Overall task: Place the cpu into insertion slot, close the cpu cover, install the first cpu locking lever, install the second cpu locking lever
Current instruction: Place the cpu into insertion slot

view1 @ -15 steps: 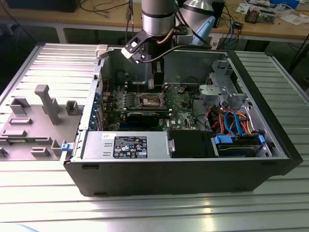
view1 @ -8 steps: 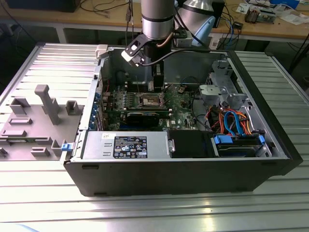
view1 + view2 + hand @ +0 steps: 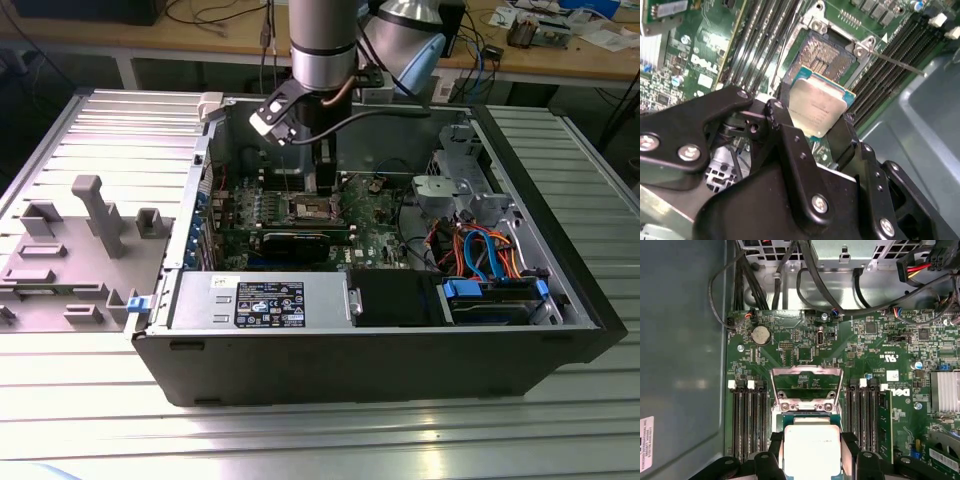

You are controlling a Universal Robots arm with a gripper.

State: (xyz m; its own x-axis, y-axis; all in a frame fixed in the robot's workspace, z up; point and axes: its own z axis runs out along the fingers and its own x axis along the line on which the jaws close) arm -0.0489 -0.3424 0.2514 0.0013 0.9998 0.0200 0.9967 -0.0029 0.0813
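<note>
On the exterior view's left, grey plastic fixtures (image 3: 90,215) sat on the ribbed metal desk (image 3: 100,110). Beside them lay the open computer case (image 3: 380,370). Near its middle the tool (image 3: 322,175) hung over the motherboard (image 3: 375,225), and orange and blue cables (image 3: 480,255) ran on the exterior view's right.

In both wrist views the tool (image 3: 812,117) (image 3: 811,445) pinched the cpu (image 3: 817,107) (image 3: 811,450) by two opposite edges. The chip hung above the insertion slot (image 3: 827,52), apart from it and tilted in the second wrist view. The cpu cover (image 3: 807,371) stood swung open, and a thin locking lever (image 3: 900,65) pointed away from the socket.

Placing looked to be the step in hand. Doing it well probably meant levelling the chip, squaring its corners to the socket rim and lowering it straight. Any sideways slide could bend the fine contacts.
</note>
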